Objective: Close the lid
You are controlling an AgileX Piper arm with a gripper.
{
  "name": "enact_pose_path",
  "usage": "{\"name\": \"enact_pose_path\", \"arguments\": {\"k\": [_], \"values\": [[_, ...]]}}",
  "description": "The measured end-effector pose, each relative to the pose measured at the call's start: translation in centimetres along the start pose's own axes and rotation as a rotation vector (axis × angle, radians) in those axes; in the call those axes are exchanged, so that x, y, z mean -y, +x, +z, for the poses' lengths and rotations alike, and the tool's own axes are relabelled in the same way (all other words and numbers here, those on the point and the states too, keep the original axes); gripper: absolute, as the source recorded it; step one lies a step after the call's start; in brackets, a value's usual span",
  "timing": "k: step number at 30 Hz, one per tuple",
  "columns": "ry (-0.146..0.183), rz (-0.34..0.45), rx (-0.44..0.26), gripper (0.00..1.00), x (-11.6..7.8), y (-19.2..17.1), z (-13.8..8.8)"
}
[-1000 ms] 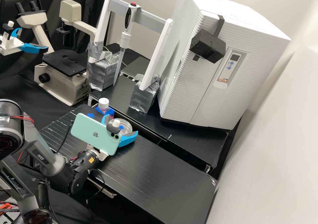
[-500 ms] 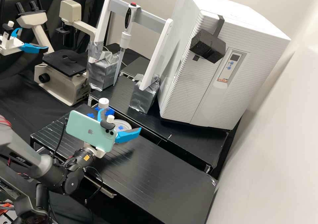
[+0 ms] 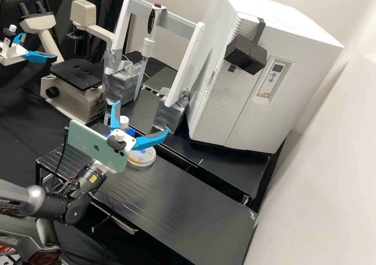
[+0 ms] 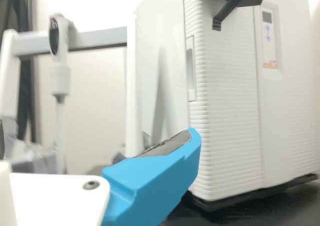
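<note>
A dark grey robot arm [image 3: 23, 196] leans in over a black laboratory bench [image 3: 184, 202], entering from 9 o'clock in the high view. Its forearm runs slightly downward toward 4 o'clock to a black wrist joint [image 3: 74, 210], where it bends sharply, and the last section points up toward 1 o'clock. There the white gripper [image 3: 140, 117] is poised with its two bright blue fingers [image 3: 150, 140] spread wide apart, gripping nothing; one points to 12 o'clock, the other between 2 and 3. A mint-green phone [image 3: 90, 144] is mounted on the gripper's 8-to-9 o'clock side. The round clear dish [image 3: 143, 159], marked with blue and yellow, sits flat on the bench at about 4 to 5 o'clock from the gripper's white body, near the far edge; whether its lid is seated cannot be told. At 11 o'clock from the dish stands a bottle with a white cap [image 3: 124, 122], seen beyond the gap between the fingers. In the wrist view, one blue finger with a dark grey pad juts forward, and the wrist camera looks out nearly level toward a ribbed white cabinet [image 3: 250, 89], between 2 and 3 o'clock from the gripper in the high view, and a white stand [image 3: 184, 65], at 1 o'clock, holding a pipette [image 3: 150, 34].
</note>
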Motion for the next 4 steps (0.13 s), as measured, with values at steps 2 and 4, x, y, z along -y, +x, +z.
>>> {"name": "enact_pose_path", "arguments": {"k": [2, 4], "values": [[0.023, -0.003, -0.013, 1.0, 0.18, 0.08, -0.19], [0.037, -0.016, -0.026, 1.0, 0.41, 0.13, -0.37]]}}
